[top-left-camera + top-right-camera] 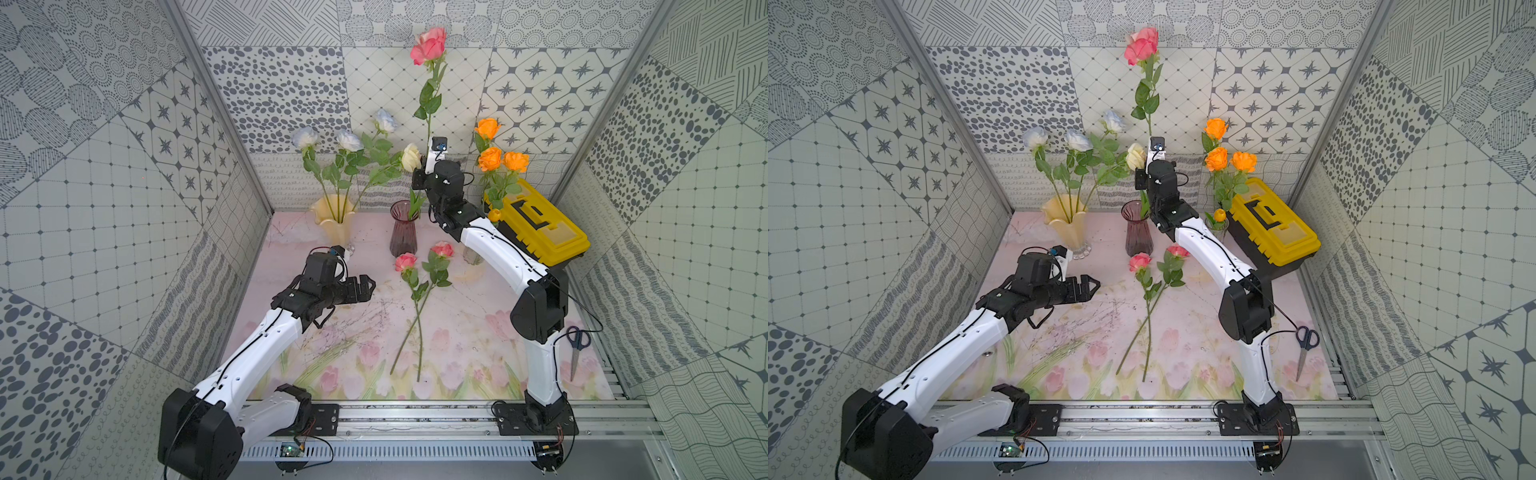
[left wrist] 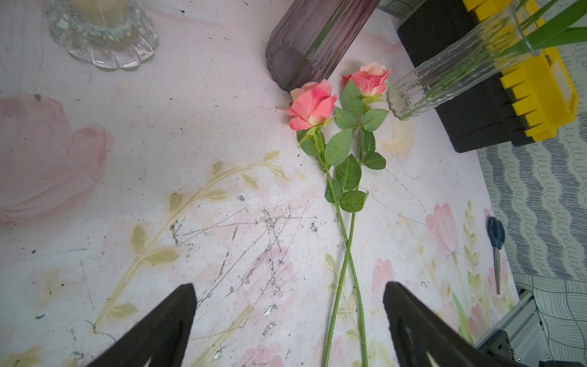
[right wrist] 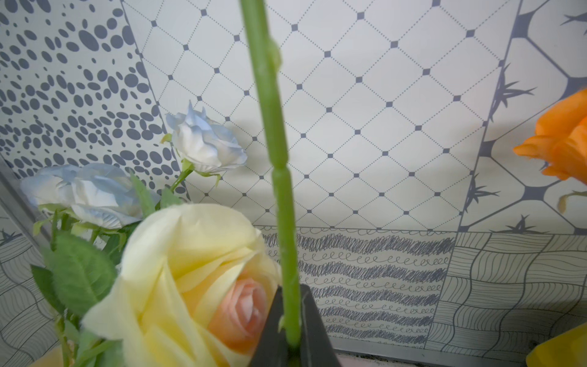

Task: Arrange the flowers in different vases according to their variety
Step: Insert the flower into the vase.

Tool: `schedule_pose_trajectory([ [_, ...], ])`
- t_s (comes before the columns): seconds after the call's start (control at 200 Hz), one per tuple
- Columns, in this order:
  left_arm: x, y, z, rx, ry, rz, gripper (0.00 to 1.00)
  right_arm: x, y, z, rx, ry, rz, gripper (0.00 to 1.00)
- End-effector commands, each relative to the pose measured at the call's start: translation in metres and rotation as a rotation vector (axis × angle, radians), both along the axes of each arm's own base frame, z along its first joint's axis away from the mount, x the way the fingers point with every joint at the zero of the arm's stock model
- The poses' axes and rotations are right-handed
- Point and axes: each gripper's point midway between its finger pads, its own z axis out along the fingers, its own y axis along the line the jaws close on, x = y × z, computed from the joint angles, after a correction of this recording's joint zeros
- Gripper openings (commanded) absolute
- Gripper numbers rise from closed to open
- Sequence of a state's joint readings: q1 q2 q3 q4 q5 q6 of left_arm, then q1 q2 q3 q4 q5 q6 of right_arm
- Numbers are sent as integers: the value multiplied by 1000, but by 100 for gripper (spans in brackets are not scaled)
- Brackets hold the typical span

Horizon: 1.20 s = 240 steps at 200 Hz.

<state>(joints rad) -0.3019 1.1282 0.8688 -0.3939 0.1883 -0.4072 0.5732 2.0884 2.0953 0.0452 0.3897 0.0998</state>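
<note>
Rose in hand: A long-stemmed pink artificial rose (image 1: 429, 45) stands upright over the dark purple ribbed glass vase (image 1: 404, 232). The left wrist view shows a green stem slanting inside the purple glass, so its foot appears to be in already.
Right end effector: The right end effector (image 3: 292, 336) is clenched on that stem low down, just beside a cream rose head (image 1: 411, 157).
Roses waiting: Two more pink roses, one (image 1: 406, 262) beside the other (image 1: 443, 249), lie on the table (image 1: 353, 332) in front of the purple vase. Their stems cross and their heads are near its base.
Pale bunch: The cream-yellow ruffled-rim vase (image 1: 332, 232) holds three white-and-pale-blue roses (image 1: 348, 140). The cream rose leans out of it toward the right arm.
Orange bunch: The clear glass cylinder vase (image 2: 444, 73), partly hidden behind the right arm in both top views, carries three orange roses (image 1: 490, 158) and an orange bud (image 1: 494, 215).
Left end effector: The left end effector (image 1: 368, 284) is released, with its jaws spread wide. It hovers empty over the table, just beside the lying pair.
Progress: The pale and orange varieties look sorted. The pink vase is getting its first stem, which is not yet let go, and two pink roses are left to place.
Surroundings: A yellow-and-black toolbox (image 1: 540, 224) sits beside the clear vase. Blue-handled scissors (image 1: 575, 345) lie at the table's right edge, and neither belongs to the sorting.
</note>
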Motion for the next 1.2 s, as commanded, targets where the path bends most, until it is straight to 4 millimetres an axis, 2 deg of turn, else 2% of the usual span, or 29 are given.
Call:
schedule_pose_trajectory([
  [0.0, -3, 0, 1, -7, -2, -29, 97, 1, -6, 33, 60, -72, -24, 0],
  [0.145, -4, -1, 1, -12, 2, -32, 97, -1, -7, 44, 63, -76, -24, 0],
  [0.39, -3, -3, -3, -20, 11, -36, 97, -10, -9, 36, 54, -41, -20, 0],
  [0.7, -4, -2, -6, -18, 15, -33, 97, -15, -7, -12, 76, 29, -19, 0],
  [0.815, -4, -1, -7, -16, 16, -32, 97, -14, 1, -31, 76, 64, 2, 0],
  [0.895, -5, -1, -8, -14, 17, -32, 97, -17, 4, -37, 71, 79, 13, 38],
  [0.95, -5, -1, -8, -14, 18, -32, 97, -19, 6, -38, 64, 82, 18, 53],
  [1.071, -4, -1, -9, -16, 18, -31, 97, -24, 8, -36, 47, 85, 28, 65],
  [1.196, -4, -2, -9, -20, 21, -31, 97, -29, 9, -35, 36, 88, 33, 68],
])
